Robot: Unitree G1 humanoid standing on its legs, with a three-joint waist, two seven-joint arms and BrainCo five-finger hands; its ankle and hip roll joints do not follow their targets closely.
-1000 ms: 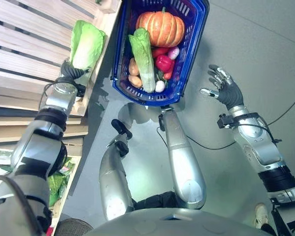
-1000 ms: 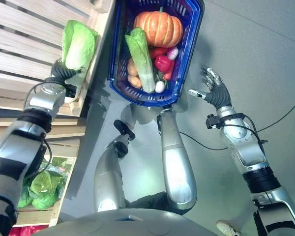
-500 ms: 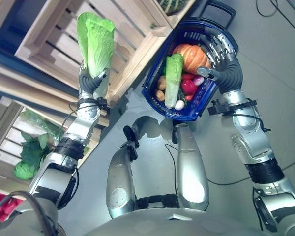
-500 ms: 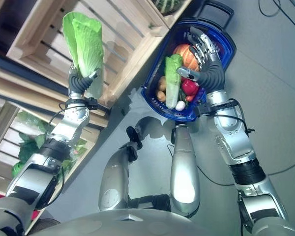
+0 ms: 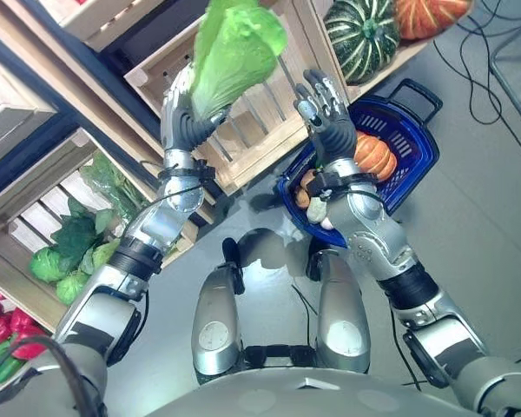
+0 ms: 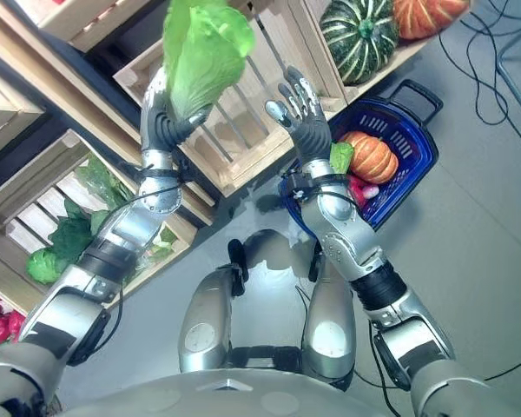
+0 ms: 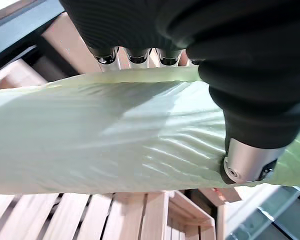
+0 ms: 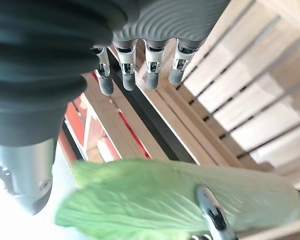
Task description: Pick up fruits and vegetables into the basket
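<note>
High in front of the slatted wooden crates (image 5: 269, 130), at about 11 o'clock in the head view, the left hand (image 5: 184, 122) holds up a pale green leafy cabbage head (image 5: 234, 52), its fingers and thumb curled round the lower stalk end. The left wrist view shows the thumb (image 7: 247, 160) pressed onto the ribbed leaf surface (image 7: 115, 145) and the fingers wrapped behind it. The right hand (image 5: 327, 117) is raised at about 12 o'clock, just beside the cabbage but apart from it, fingers spread and straight, holding nothing; its own wrist view shows the fingertips (image 8: 150, 75) extended with the cabbage (image 8: 180, 205) past them. The blue plastic basket with a black handle (image 5: 412, 143) sits on the grey floor at 1 o'clock, partly behind the right forearm, with an orange pumpkin (image 5: 375, 155) in it. A striped dark green squash (image 5: 360, 39) rests on the shelf at 1 o'clock, and leafy greens (image 5: 78, 252) fill a crate at 9 o'clock.
</note>
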